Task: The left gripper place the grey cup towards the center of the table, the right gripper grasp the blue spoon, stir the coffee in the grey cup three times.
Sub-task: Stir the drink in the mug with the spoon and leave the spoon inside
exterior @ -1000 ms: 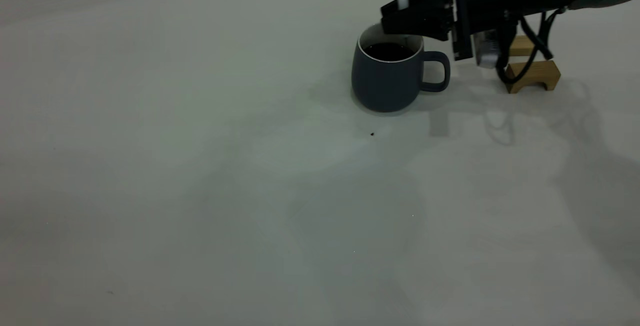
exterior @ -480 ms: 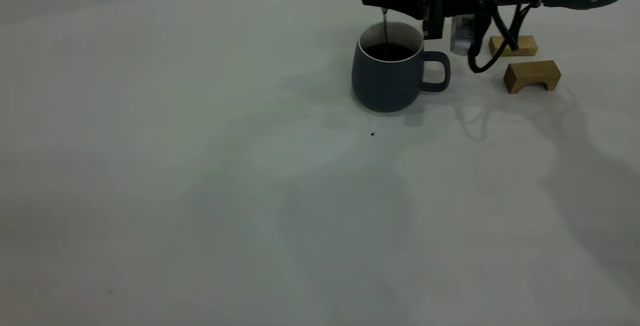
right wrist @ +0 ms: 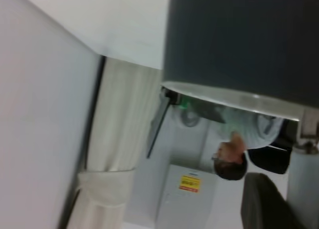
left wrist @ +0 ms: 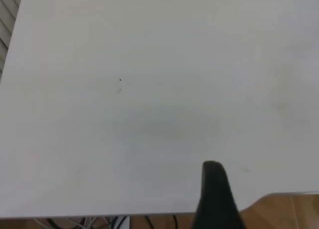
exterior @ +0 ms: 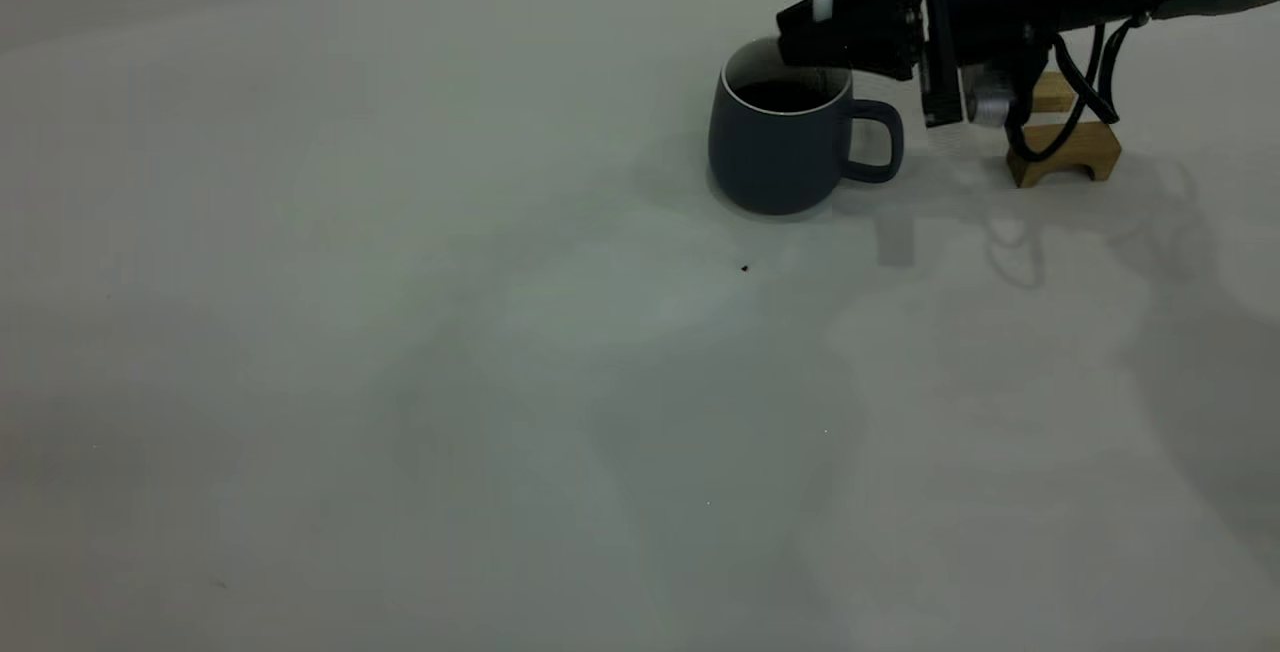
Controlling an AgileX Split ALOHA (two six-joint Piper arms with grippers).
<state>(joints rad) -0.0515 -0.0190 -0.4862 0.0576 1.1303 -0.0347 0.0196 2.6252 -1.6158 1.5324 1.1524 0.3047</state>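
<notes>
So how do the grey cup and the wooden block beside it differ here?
The grey cup is rounded, dark slate with a white rim and loop handle; the wooden block is angular, tan, with an arch cut underneath. The cup holds dark coffee; the block holds nothing. The right gripper hangs over the cup's rim, while only its cables cross in front of the block. Both stand upright on the table.

Count on the table (exterior: 400,332): one grey cup (exterior: 775,157), holding one pool of coffee (exterior: 785,95). One blue spoon (exterior: 822,4), handle tip only showing. Two wooden blocks, the nearer (exterior: 1085,147) at 3 o'clock of the cup, the farther (exterior: 1055,90) largely hidden behind the arm. One dark speck (exterior: 744,268).
</notes>
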